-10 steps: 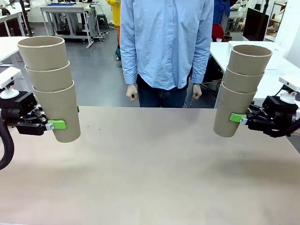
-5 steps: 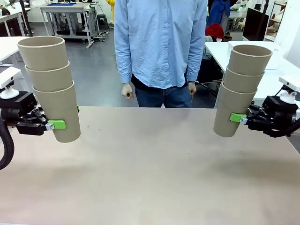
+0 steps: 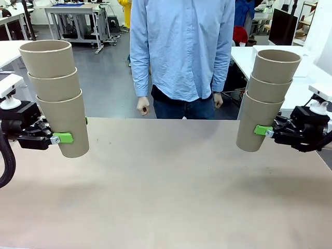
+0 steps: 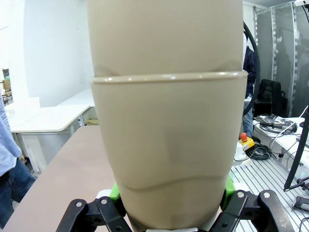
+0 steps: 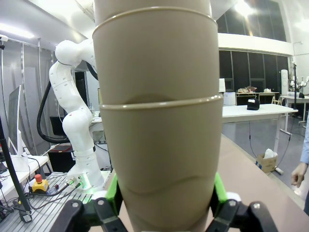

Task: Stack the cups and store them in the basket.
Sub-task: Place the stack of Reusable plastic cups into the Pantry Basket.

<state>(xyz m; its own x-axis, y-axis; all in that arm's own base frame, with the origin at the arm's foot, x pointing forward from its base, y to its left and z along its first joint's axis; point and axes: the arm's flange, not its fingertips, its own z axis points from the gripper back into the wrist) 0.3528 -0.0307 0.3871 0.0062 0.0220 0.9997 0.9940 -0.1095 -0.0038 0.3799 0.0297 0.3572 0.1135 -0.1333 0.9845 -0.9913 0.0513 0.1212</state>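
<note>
The left gripper (image 3: 66, 138) is closed on the left stack (image 3: 56, 96), three nested cups, its green pads pressed to either side of the bottom cup's lower wall. It holds the stack nearly upright over the table's (image 3: 166, 197) left side, mouths up. The right gripper (image 3: 255, 130) clamps the right stack (image 3: 267, 98) the same way, low on the bottom cup, over the table's right side and leaning slightly outward. A person (image 3: 181, 49) stands at the table's far edge, hands (image 3: 142, 106) hanging well apart from both stacks.
</note>
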